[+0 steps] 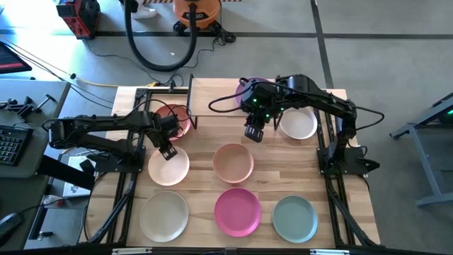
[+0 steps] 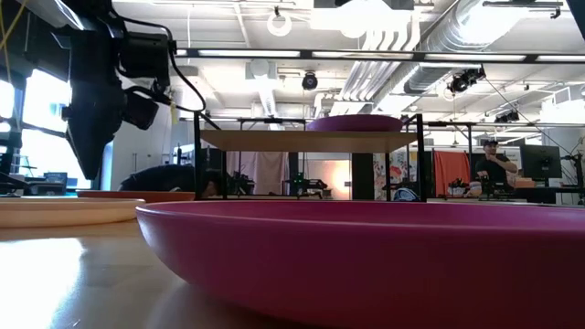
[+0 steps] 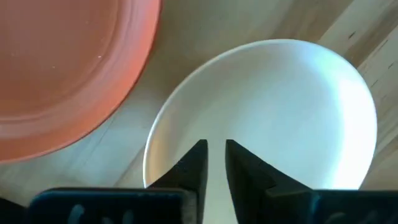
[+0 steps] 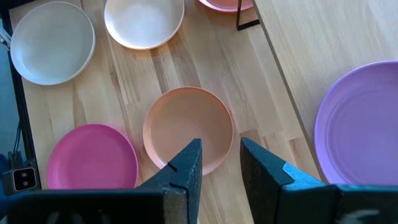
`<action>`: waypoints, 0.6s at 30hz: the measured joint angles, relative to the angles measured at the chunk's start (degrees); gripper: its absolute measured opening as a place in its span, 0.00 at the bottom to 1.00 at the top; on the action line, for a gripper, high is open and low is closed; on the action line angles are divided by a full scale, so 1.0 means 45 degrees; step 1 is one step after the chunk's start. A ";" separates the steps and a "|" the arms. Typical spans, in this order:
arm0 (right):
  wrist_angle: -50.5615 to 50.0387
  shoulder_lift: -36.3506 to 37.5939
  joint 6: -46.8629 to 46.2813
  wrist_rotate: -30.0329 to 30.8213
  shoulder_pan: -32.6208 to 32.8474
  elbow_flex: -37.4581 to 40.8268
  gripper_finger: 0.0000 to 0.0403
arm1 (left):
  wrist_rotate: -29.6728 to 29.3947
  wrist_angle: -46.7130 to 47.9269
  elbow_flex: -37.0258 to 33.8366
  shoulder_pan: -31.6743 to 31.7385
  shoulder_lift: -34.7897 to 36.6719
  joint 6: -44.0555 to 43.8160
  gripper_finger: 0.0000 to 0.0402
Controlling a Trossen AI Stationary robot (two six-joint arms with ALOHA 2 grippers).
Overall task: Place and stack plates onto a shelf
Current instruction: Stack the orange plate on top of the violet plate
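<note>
The shelf (image 1: 212,92) stands at the table's far middle, with the purple plate (image 1: 239,95) lying on its board (image 4: 311,56). My right gripper (image 1: 253,134) is open and hovers at the shelf's near edge, above the table between the purple plate (image 4: 364,124) and the tan-pink plate (image 4: 186,127). My left gripper (image 1: 168,153) hangs just above the far rim of the cream plate (image 3: 280,106), its fingers a narrow gap apart and clear of the plate in the low view. The terracotta plate (image 3: 62,62) lies on the table beside the shelf's left legs.
The other plates lie flat on the table: white (image 1: 299,124) to the right of the shelf, pale beige (image 1: 164,216), magenta (image 1: 237,211) and pale teal (image 1: 295,218) in a row along the near edge. A person (image 2: 494,160) stands far behind the table.
</note>
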State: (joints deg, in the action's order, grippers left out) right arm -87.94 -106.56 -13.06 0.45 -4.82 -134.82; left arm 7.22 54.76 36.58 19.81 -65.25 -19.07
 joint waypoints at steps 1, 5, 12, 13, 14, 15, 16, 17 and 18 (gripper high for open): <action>0.0000 0.0000 0.0000 0.0000 0.0000 0.0000 0.22 | -0.0009 0.0000 0.0000 0.0014 0.0000 0.0028 0.15; 0.0000 0.0000 0.0005 0.0000 0.0000 0.0000 0.22 | -0.0940 0.0099 0.0003 0.0014 0.0000 0.0042 0.21; 0.0000 0.0000 0.0009 0.0000 0.0000 0.0000 0.22 | -0.2163 0.0272 0.0005 0.0009 0.0000 0.0504 0.23; 0.0000 0.0000 0.0008 0.0000 0.0000 0.0000 0.22 | -0.2166 0.0275 0.0005 0.0009 0.0000 0.0504 0.23; 0.0000 0.0000 0.0005 0.0000 0.0000 0.0000 0.22 | -0.2166 0.0277 0.0005 0.0009 0.0000 0.0504 0.23; 0.0000 0.0000 0.0005 0.0000 0.0000 0.0000 0.22 | -0.2171 0.0275 0.0005 0.0009 0.0000 0.0504 0.23; 0.0000 0.0000 0.0005 0.0000 0.0001 0.0000 0.22 | -0.2166 0.0274 0.0006 0.0009 0.0000 0.0498 0.23; 0.0000 0.0000 0.0005 0.0000 0.0003 0.0000 0.22 | -0.2138 0.0313 0.0033 0.0009 0.0000 0.0432 0.22; 0.0000 0.0000 0.0005 0.0000 0.0001 0.0000 0.22 | -0.2038 0.0355 0.0108 0.0009 0.0000 0.0353 0.22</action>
State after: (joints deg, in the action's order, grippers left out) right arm -87.94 -106.56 -13.04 0.45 -4.81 -134.82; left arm -1.95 56.36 37.07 19.86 -65.25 -17.48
